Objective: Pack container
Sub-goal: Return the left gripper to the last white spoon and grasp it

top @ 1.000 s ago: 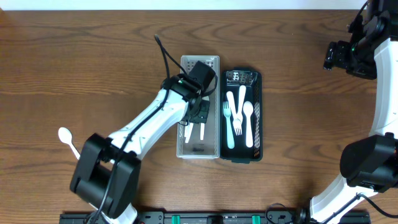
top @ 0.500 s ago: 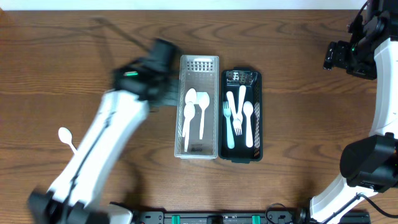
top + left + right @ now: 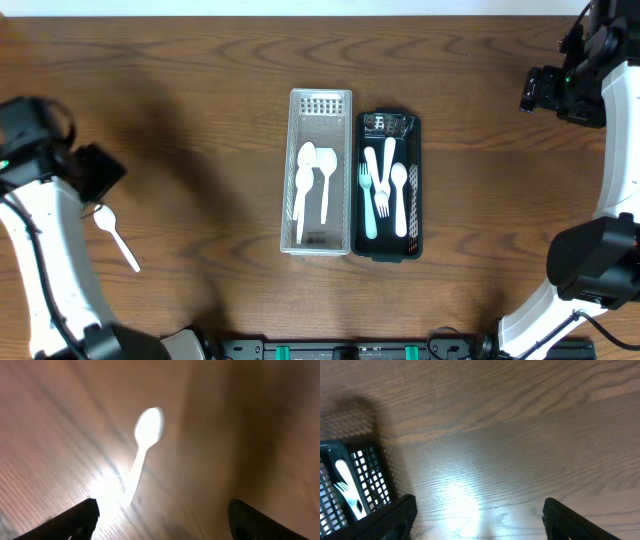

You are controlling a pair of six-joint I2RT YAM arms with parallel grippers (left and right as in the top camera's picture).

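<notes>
Overhead, left gripper (image 3: 97,172) hangs released near the bench's left edge, just beside a loose white spoon (image 3: 118,237). The clear container (image 3: 291,170) sits mid-bench. Right gripper (image 3: 545,90) hangs unclenched by the far-right corner.

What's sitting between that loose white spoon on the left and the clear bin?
Nothing: the overhead view shows only bare wooden table between the spoon and the clear bin.

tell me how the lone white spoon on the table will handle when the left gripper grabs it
The white spoon looks like thin plastic, so probably very light and slightly bendy at the handle. Lying flat on the smooth wooden table, it may skid or spin if a finger nudges it. Its low profile likely makes a pinch tricky.
</notes>
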